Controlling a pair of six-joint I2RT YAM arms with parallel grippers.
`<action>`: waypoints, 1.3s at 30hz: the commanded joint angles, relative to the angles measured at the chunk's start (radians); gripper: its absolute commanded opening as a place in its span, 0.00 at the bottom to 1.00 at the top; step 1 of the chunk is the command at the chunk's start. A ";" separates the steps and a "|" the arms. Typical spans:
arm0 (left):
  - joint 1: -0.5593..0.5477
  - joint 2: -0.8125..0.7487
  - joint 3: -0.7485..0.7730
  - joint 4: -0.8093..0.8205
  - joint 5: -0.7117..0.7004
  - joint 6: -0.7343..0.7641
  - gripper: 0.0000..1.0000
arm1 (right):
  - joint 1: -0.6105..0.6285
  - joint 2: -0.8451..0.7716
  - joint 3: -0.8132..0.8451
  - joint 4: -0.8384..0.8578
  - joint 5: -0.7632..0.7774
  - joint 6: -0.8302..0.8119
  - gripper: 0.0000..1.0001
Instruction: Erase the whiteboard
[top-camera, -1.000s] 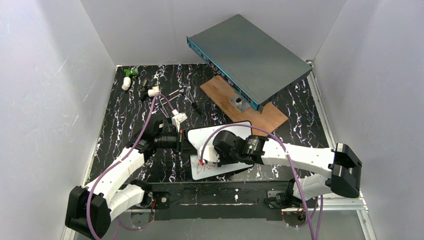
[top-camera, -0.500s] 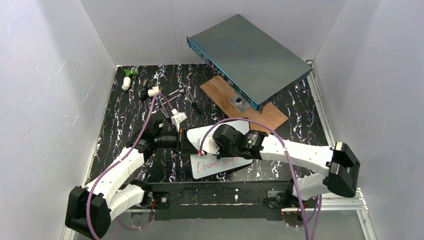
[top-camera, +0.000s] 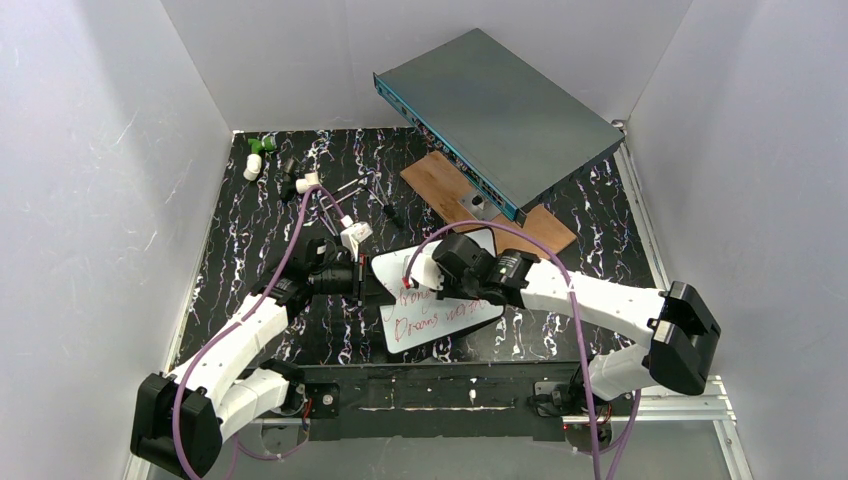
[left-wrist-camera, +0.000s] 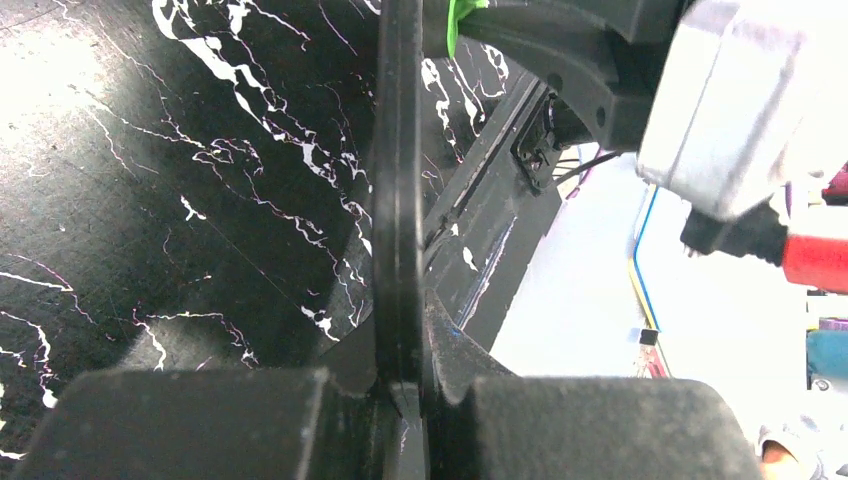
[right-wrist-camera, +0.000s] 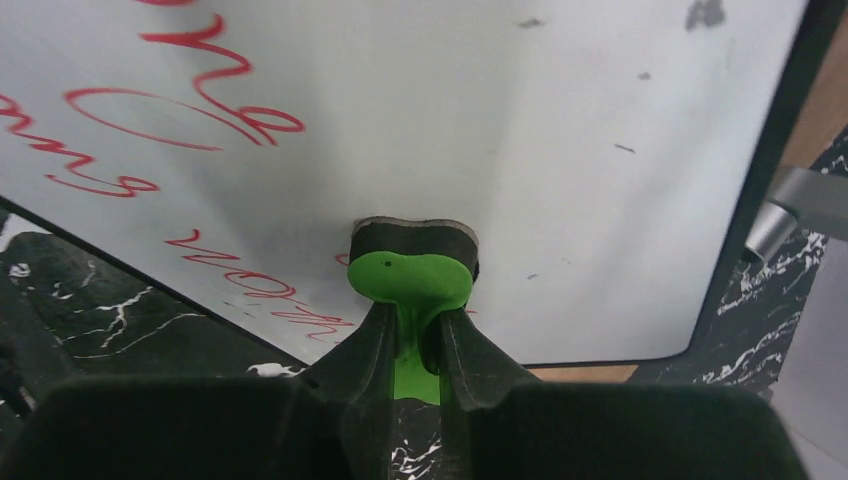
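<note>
The whiteboard (top-camera: 441, 322) lies near the front of the table, white with a black rim and red handwriting on its near half. My left gripper (top-camera: 360, 280) is shut on its left rim, which the left wrist view shows edge-on as a black strip (left-wrist-camera: 398, 200) between the left gripper's (left-wrist-camera: 410, 385) jaws. My right gripper (top-camera: 426, 274) hovers over the board's right part, shut on the stem of a green eraser (right-wrist-camera: 410, 275). The eraser's dark pad rests on the whiteboard (right-wrist-camera: 520, 120), just right of the red writing (right-wrist-camera: 170, 100).
A grey-teal metal box (top-camera: 500, 108) leans at the back right over a brown wooden plank (top-camera: 535, 232). Small white and green parts (top-camera: 256, 152), a white connector (top-camera: 355, 237) and loose bits lie on the black marbled table (top-camera: 250, 240) at back left. White walls enclose three sides.
My right gripper has moved with the eraser a short way toward the back over the board's right part, uncovering more of the red writing. The left arm has stayed put.
</note>
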 joint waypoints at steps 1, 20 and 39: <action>-0.018 -0.022 0.028 -0.055 0.068 0.057 0.00 | -0.040 0.012 -0.005 0.077 0.099 0.006 0.01; -0.018 -0.035 0.032 -0.075 0.049 0.071 0.00 | 0.016 0.020 -0.039 -0.018 -0.065 -0.054 0.01; -0.018 -0.032 0.030 -0.065 0.058 0.065 0.00 | -0.073 -0.010 -0.033 -0.023 -0.149 -0.006 0.01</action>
